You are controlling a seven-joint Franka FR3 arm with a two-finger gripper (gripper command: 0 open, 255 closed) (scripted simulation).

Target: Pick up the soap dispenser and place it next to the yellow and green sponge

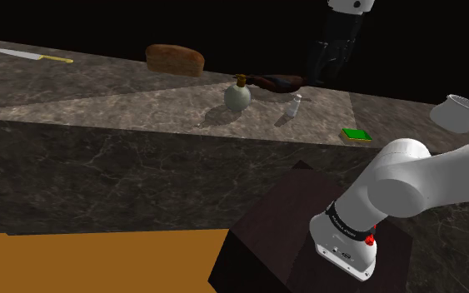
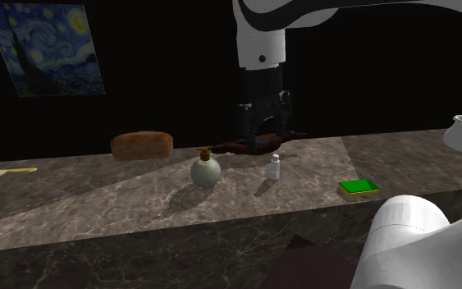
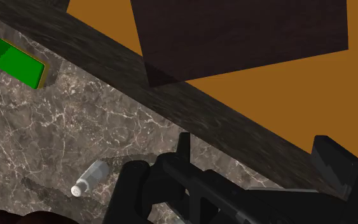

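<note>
- On the stone counter (image 1: 99, 100), the soap dispenser (image 1: 237, 94) is seen standing upright and untouched, near a small shaker (image 1: 293, 106).
- The sponge (image 1: 357, 133) is found well apart from it, beyond the shaker.
- The claw (image 2: 263, 141) is held above the counter behind the shaker, spread wide, with nothing gripped.
- Nothing is judged done yet: reaching, grasping, carrying and placing are all left.

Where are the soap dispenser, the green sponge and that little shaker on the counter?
soap dispenser (image 1: 237, 96), shoulder view, on its round pale body.
green sponge (image 1: 357, 133), shoulder view, on its green top face.
shaker (image 3: 89, 177), wrist view, on its grey side wall.
</note>
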